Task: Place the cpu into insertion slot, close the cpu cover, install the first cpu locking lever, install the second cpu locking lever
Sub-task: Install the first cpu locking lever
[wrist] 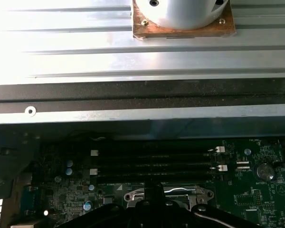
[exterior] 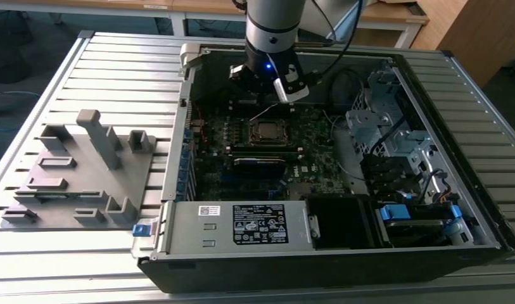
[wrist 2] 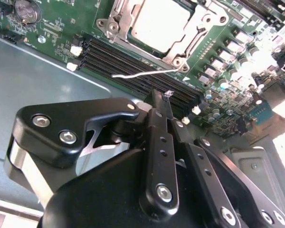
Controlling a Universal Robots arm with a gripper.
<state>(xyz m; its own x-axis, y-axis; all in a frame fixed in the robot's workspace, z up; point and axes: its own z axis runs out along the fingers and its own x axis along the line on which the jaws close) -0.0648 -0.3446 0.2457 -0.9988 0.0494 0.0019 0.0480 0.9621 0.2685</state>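
- Black gripper (wrist: 154,209) over dark green motherboard (wrist: 247,199).
- Just ahead: thin silver-grey metal cpu cover (wrist: 180,192); past that, long black memory slots (wrist: 154,161).
- Farthest ahead: ribbed silver metal table (wrist: 85,61), white cylinder (wrist: 180,12) on square copper-coloured plate (wrist: 142,29).

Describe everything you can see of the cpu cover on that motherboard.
The cpu cover is a thin silver-grey metal frame with a square cut-out middle. It lies flat, closed down over the cpu, whose dull metal top shows through the opening. It sits on the green motherboard beside the long black memory slots. A thin silver lever rod sticks out free next to it. The gripper hangs over the memory slots, apart from the cover.
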